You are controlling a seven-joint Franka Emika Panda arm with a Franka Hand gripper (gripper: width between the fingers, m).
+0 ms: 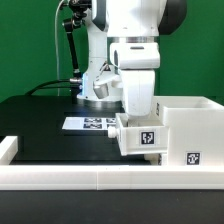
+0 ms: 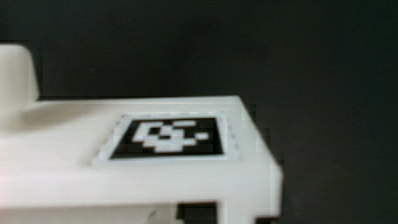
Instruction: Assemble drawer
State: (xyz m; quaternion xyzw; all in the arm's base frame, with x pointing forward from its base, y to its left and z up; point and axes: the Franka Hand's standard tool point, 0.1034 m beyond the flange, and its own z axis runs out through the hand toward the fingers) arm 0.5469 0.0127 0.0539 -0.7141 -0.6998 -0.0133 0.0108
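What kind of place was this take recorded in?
Most likely a robotics lab test bench: a black table edged by a low white rail, a green backdrop, and square marker tags on the white drawer parts and the marker board.

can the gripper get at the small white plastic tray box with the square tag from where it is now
Probably yes: the arm hangs directly over the small white plastic tray box, whose tagged top fills the lower left of the wrist view with nothing across it. The gripper itself is visible.
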